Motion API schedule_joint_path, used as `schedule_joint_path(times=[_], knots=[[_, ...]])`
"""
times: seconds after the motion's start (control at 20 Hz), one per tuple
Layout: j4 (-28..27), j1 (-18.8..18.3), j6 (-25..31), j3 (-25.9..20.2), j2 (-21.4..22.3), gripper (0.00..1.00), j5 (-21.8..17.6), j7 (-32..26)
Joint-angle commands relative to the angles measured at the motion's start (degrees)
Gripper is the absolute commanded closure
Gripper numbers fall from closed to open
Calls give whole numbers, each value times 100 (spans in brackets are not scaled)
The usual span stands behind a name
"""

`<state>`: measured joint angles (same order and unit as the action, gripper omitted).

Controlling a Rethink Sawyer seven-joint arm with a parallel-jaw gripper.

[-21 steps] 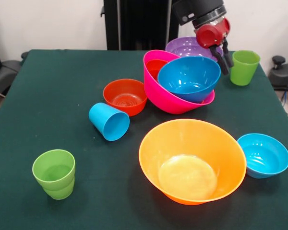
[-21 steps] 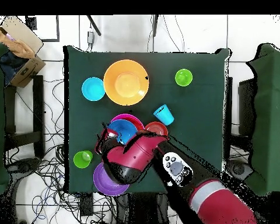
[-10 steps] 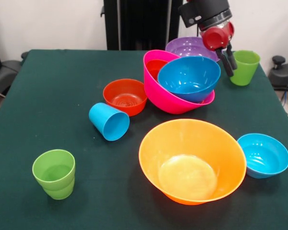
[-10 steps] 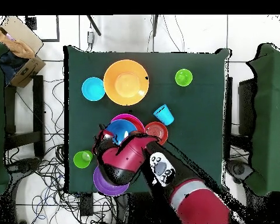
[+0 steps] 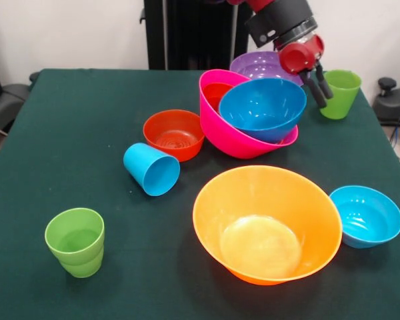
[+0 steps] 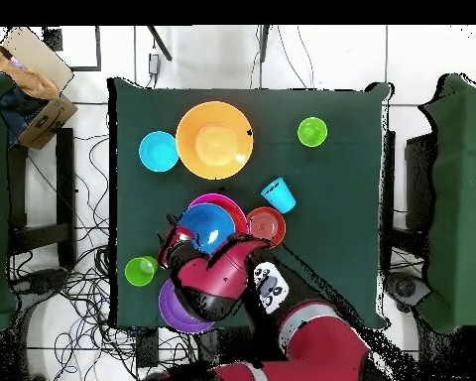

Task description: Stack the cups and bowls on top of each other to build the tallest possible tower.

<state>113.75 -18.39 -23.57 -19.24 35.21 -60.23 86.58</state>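
Gripper [image 5: 318, 85]: empty, fingers slightly parted.
Arm tilts down between the blue bowl [image 5: 262, 109] and green cup [image 5: 339, 93].

- You'll find the widest bowl [image 5: 267, 223] at 5 o'clock from the table [image 5: 87, 120] centre, with a small bowl [image 5: 365, 216] just beside it at 3.
- The tilted bowl [image 5: 237, 140] at 1 holds two bowls [image 5: 262, 109]; a rear bowl [image 5: 263, 65] sits at its 12.
- A low bowl [image 5: 174, 135] lies at its 9, with a tipped cup [image 5: 152, 169] at 7 of that.
- The near cup [image 5: 75, 241] stands at 8, the far cup [image 5: 340, 93] at 2.

Red-black arm [image 5: 283, 23], red wrist – dark hand [image 5: 318, 83]
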Motion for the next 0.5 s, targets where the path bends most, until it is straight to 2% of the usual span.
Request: schedule_joint_path(times=[0.05, 0.25, 0.35, 0.45, 0.5], knots=[[-759, 678, -86, 1058, -516, 0, 93, -383], [-851, 980, -137, 1317, -517, 0, 256, -214], [-828, 1069, 20, 1287, -377, 0, 235, 14], [-752, 904, 448, 924, -246, 0, 7, 414], [-565, 476, 1056, 228, -110, 0, -268, 735]])
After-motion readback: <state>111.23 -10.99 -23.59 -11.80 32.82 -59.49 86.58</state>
